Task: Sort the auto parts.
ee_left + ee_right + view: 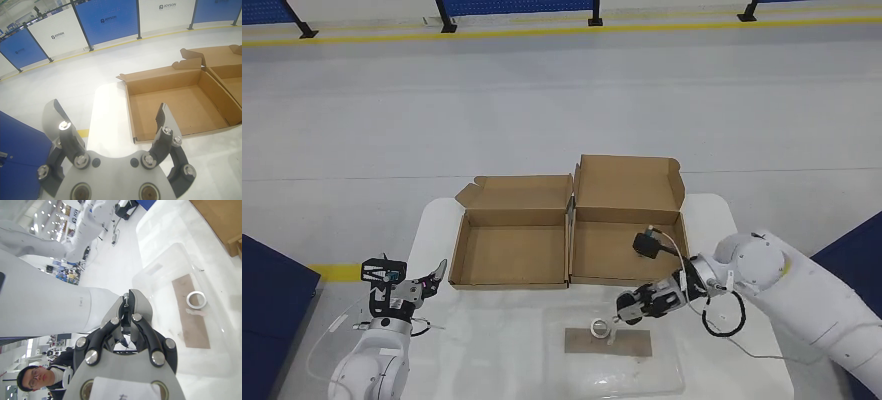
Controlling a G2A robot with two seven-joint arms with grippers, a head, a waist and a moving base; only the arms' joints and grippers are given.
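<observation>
Jaws: on the right gripper (127,300) they are clenched, and we read the small threaded metal piece pinched at their tips as a screw (126,297). On the left gripper (110,106) they are spread wide, grasping nothing.

The right gripper hangs over the clear plastic tray (672,372) at the near side of the table (437,225). It is just beside a white ring (195,306) that lies on a brown mat (194,332) in the tray. A pale pinkish sliver (196,313) touches the ring's edge.

Two open cardboard boxes, the left box (510,255) and the right box (607,250), sit side by side behind the tray, walls touching. The left gripper is near the left box's near corner, above the table's edge.

Step in hand, as we judge it: a part is picked from the tray and awaits carrying to a box. The next move calls for lifting clear of the tray wall, crossing to the proper box, and loosening the grip low over its floor, since so small a piece may bounce or roll. Which box suits a screw we cannot tell.

Surface and room: a white table, glossy under the lights; a pale grey floor with a yellow line (542,30); blue and white partition panels (105,20) beyond.
</observation>
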